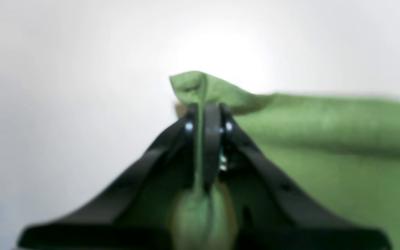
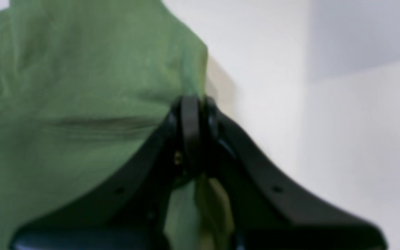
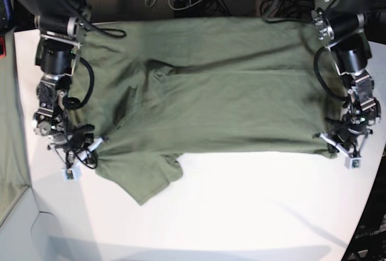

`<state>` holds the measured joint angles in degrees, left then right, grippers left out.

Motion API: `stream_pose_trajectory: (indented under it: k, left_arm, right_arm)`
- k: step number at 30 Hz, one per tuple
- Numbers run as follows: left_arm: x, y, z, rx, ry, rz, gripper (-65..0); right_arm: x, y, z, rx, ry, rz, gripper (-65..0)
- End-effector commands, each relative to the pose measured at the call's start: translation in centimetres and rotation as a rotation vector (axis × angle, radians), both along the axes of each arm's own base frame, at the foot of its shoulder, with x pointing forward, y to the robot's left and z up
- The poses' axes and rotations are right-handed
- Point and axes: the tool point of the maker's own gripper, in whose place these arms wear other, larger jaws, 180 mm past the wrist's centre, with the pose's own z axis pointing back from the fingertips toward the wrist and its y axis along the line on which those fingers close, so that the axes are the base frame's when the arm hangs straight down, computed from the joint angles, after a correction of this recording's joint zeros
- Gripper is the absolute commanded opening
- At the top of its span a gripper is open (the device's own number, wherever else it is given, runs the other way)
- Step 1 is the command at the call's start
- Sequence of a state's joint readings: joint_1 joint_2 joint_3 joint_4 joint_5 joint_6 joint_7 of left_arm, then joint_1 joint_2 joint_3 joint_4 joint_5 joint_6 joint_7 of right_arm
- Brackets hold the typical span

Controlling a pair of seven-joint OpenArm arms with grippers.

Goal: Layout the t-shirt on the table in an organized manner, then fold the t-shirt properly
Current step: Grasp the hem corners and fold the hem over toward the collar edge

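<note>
- The t-shirt lay spread across the far half of the table, reaching from the left arm's side to the right arm's side in the base view.
- One sleeve stuck out toward 7 o'clock from the shirt's near edge, resting on the white top.
- Folds and creases bunched near the shirt's 10 o'clock area; the rest looked fairly smooth.
- The left gripper was clamped tight on a corner of the shirt, green cloth pinched between its black fingers and poking out past the tips toward 12 o'clock.
- In the base view that gripper sat at the shirt's 4 o'clock corner.
- The right gripper was likewise closed on the shirt's edge, cloth trailing down between its fingers.
- In the base view it sat at the shirt's 8 o'clock edge, just beside the sleeve.
</note>
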<state>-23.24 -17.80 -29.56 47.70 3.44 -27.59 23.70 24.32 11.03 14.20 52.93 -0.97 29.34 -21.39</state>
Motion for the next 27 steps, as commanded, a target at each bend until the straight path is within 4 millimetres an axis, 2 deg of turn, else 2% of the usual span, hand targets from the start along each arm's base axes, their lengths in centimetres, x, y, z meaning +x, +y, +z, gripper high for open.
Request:
stream_pose_trajectory:
  k: [1, 4, 10, 13, 15, 17, 24, 27]
  left_arm:
    - [1.4, 0.2, 2.7, 0.002, -0.082, 0.002, -64.7]
    - [1.2, -0.2, 4.4, -0.003, -0.123, -0.003, -64.7]
    - [-1.0, -1.0, 6.1, 0.007, -0.136, -0.03, -64.7]
    - [-2.4, -1.7, 6.4, -0.007, -0.134, -0.044, -64.7]
    - [-3.2, -2.2, 6.7, -0.012, -0.139, -0.057, -64.7]
    - [-4.1, -2.6, 7.1, -0.011, -0.147, -0.069, -64.7]
    - [-6.5, -3.9, 8.9, 0.015, -0.197, -0.109, -64.7]
    - [-7.9, -3.1, 9.6, 0.014, -0.218, -0.074, -64.7]
  right_arm:
    - [1.4, -0.6, 2.7, -0.008, -0.077, -0.008, -65.0]
    - [0.7, 0.0, 3.4, -0.029, -0.081, 0.004, -65.0]
    - [-1.4, 0.3, 4.8, -0.087, -0.117, 0.019, -65.0]
    - [-2.8, -1.2, 6.0, -0.108, -0.154, -0.021, -65.0]
    - [-3.6, -1.2, 6.6, -0.11, -0.177, -0.031, -65.0]
    - [-4.9, -2.1, 7.0, -0.127, -0.189, -0.055, -65.0]
    - [-8.5, -2.6, 7.0, -0.179, -0.186, -0.055, -65.0]
    - [-10.0, -2.4, 7.1, -0.202, -0.182, -0.045, -65.0]
